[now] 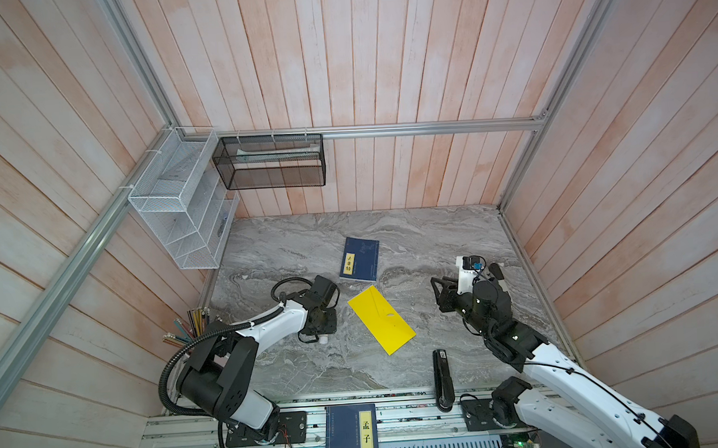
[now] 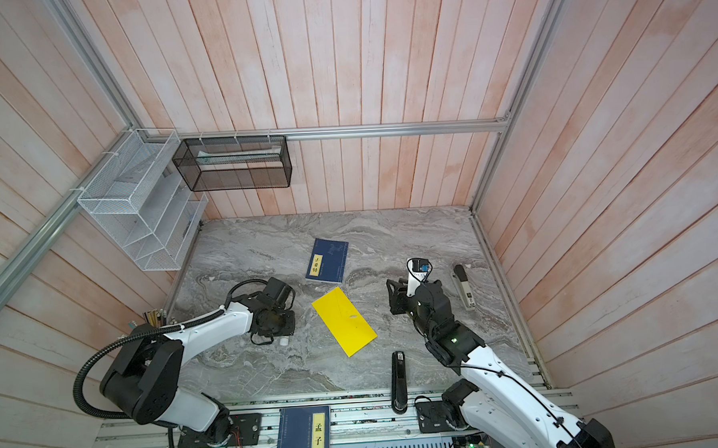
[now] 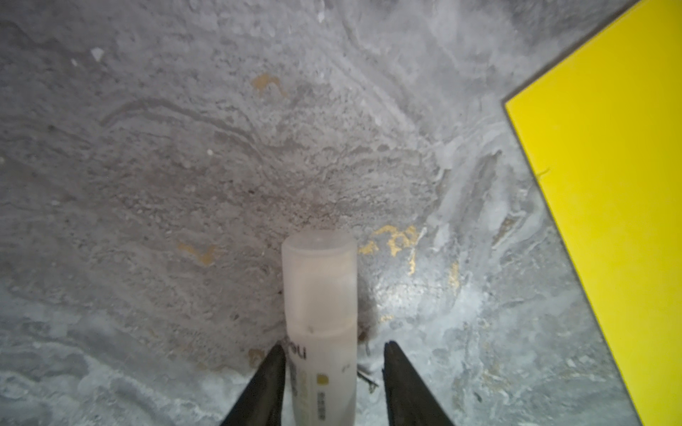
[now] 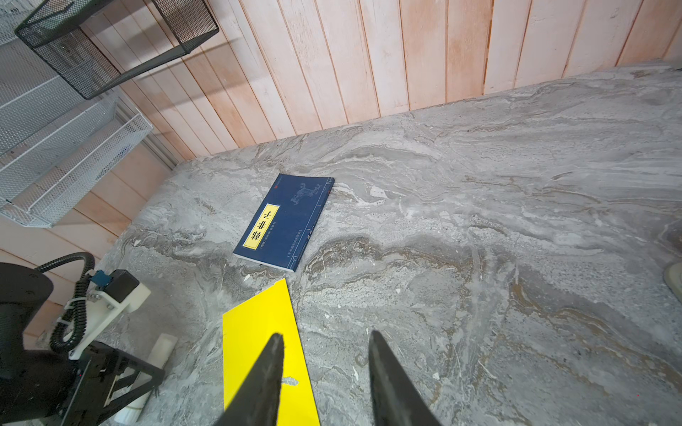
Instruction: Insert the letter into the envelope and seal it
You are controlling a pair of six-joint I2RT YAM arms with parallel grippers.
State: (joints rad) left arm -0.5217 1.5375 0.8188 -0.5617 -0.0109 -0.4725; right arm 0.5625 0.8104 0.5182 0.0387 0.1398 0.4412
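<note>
On the marble worktop: yellow envelope, flap closed; left pincer parted around a lying glue stick; right pincer parted, empty, to the right of the envelope

The dark blue book on the table has a yellow label with the characters 韩非子; the second blue book at the front rail has a label reading 孟子
</note>
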